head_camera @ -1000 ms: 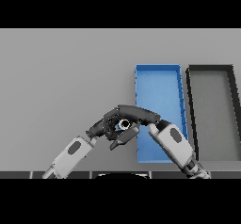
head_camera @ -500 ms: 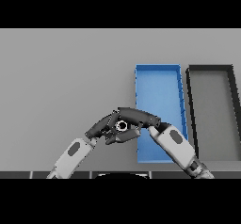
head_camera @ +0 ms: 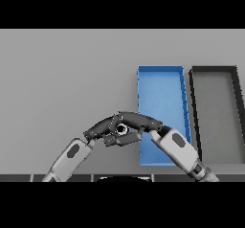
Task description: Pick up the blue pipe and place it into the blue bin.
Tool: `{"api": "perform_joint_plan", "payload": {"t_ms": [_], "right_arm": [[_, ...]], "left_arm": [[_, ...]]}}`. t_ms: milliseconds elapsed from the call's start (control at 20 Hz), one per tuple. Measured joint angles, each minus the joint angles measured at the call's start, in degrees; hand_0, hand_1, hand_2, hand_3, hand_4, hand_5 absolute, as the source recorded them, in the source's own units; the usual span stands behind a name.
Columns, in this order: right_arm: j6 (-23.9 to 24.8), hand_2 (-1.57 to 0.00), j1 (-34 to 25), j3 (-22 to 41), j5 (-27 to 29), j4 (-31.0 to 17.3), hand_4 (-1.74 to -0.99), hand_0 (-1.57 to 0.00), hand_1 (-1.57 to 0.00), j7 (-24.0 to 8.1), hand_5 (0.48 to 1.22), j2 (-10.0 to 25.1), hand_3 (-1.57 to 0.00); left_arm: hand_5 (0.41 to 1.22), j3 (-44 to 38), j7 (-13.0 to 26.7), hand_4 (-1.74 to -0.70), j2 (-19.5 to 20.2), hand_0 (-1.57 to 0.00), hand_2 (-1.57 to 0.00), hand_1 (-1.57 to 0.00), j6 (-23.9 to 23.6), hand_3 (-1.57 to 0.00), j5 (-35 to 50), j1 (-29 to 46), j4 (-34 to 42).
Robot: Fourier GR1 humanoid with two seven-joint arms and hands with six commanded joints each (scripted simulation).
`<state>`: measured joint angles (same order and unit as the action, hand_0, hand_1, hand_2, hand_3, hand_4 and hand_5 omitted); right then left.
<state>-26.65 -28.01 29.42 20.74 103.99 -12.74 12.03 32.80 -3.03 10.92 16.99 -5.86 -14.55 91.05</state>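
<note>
Close in at the lower middle of my view, I have both hands meeting just off the near-left corner of the blue bin [head_camera: 160,95]. My left hand [head_camera: 101,129] comes up from the lower left, my right hand [head_camera: 143,122] from the lower right, and their dark fingers come together into one arch above the grey surface [head_camera: 62,78].

Beneath that arch, between the two sets of fingers, I see a small round opening with a pale rim, which I take to be the end of the blue pipe [head_camera: 122,130]. Little of its body shows, and I see only a little blue on it. The right fingers curl over the top of it and look clenched on it. The left fingers lie against it from the other side, but I cannot tell whether they grasp it or only touch it. I also cannot tell whether the pipe sits on the surface or is lifted off it.

Just right of the fingers and stretching away from me lies the blue bin, a long tray; my right forearm crosses its near end. Farther right, beside it, sits a dark bin [head_camera: 215,112] of similar shape.
</note>
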Motion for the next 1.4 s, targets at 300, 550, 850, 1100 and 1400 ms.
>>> {"api": "perform_joint_plan", "payload": {"t_ms": [300,550,850,1100,1400], "right_arm": [[0.9,-1.57,-1.4,-0.1,-0.9,-0.8,-1.491,-1.57,-1.57,-1.2,1.219,-0.4,-1.57],[0.9,-1.57,-1.6,-1.2,2.1,-0.9,-1.489,-1.57,-1.57,-0.9,1.220,-0.1,-1.57],[5.1,-1.57,-5.4,-4.4,13.2,2.9,-1.639,-1.57,-1.57,-10.8,1.221,1.2,-1.57],[12.4,-1.57,-15.8,-14.0,26.6,4.4,-1.707,-1.57,-1.57,-17.6,1.141,2.5,-1.57],[17.3,-1.57,-28.7,-24.6,25.4,-5.4,-1.732,-1.57,-1.57,-16.2,1.117,7.1,-1.57]], "left_arm": [[0.617,-0.8,2.4,-0.89,-0.5,-0.05,-0.04,-0.05,-0.7,-0.05,-0.3,-1.3,-1.6],[0.562,-1.1,4.4,-0.90,-1.2,-0.02,-0.01,-0.01,-0.9,-0.01,1.2,0.2,-1.0],[0.514,-1.2,8.1,-0.91,-1.7,0.00,0.00,0.00,-0.9,0.00,1.9,0.1,-0.8],[0.503,-0.3,7.8,-0.92,-1.8,0.00,0.00,0.00,-0.6,0.00,1.7,0.9,-0.1],[0.492,0.0,6.7,-0.91,-0.8,0.00,0.00,0.00,-0.7,0.00,1.2,2.1,1.3]]}}
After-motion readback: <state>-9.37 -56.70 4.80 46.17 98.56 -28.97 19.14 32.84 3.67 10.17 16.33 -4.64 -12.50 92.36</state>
